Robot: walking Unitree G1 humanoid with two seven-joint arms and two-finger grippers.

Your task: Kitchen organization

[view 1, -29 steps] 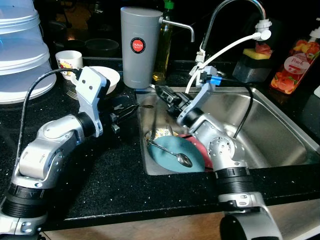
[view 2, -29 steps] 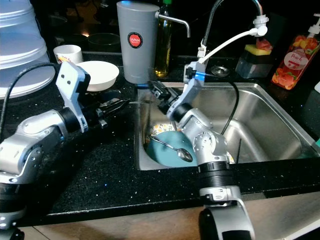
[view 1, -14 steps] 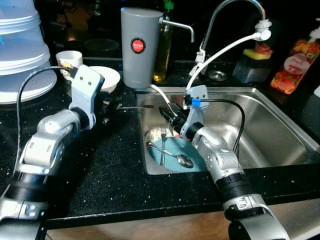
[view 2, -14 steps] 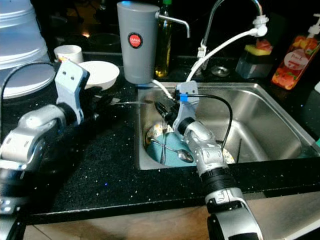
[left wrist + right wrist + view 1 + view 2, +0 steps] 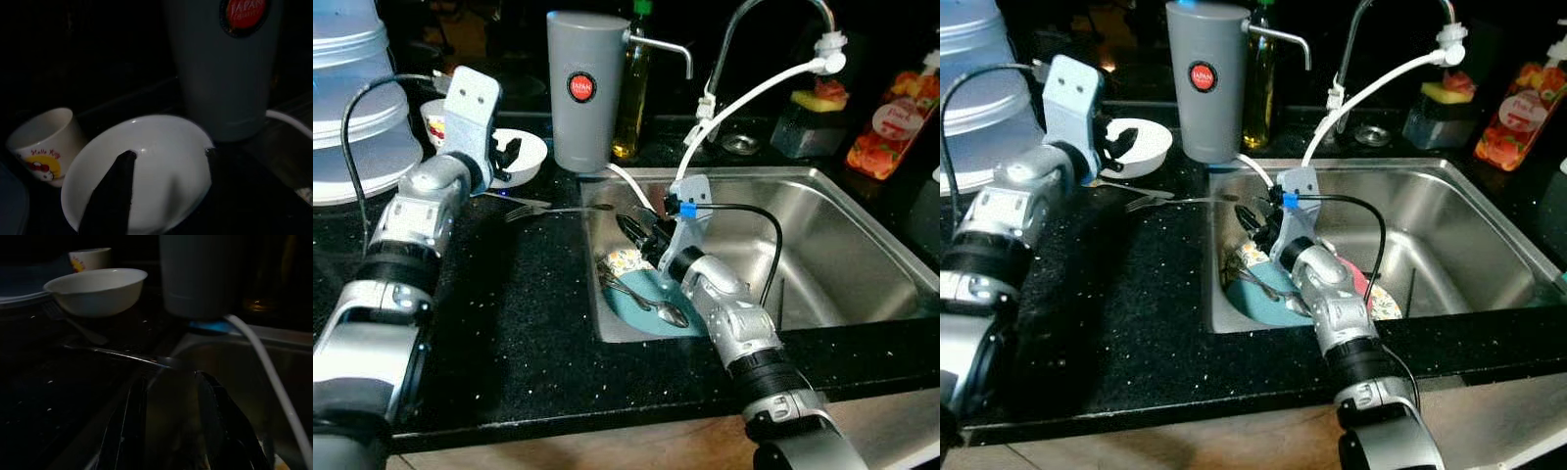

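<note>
A metal fork [image 5: 558,209] lies flat on the black counter, its handle reaching over the sink's left edge. My left gripper [image 5: 506,157] hovers open and empty at the white bowl [image 5: 146,171] behind the fork, its fingers [image 5: 111,196] spread over the bowl. Inside the sink, my right gripper [image 5: 634,228] hangs open with nothing between its fingers [image 5: 122,431], just below the fork's handle [image 5: 122,355]. Under it a teal plate [image 5: 636,299] carries a spoon [image 5: 661,308], beside a small patterned dish [image 5: 625,261].
A grey water dispenser [image 5: 585,88] stands behind the sink [image 5: 862,196], with a printed cup [image 5: 435,122] and stacked clear containers [image 5: 352,88] at the left. Another utensil [image 5: 514,200] lies beside the fork. Faucet and hose [image 5: 744,39], a sponge [image 5: 818,103] and a soap bottle [image 5: 899,117] are at the back right.
My left gripper has let go of the fork, which now rests on the counter, and has drawn back to the white bowl. My right gripper has sunk lower into the sink.
</note>
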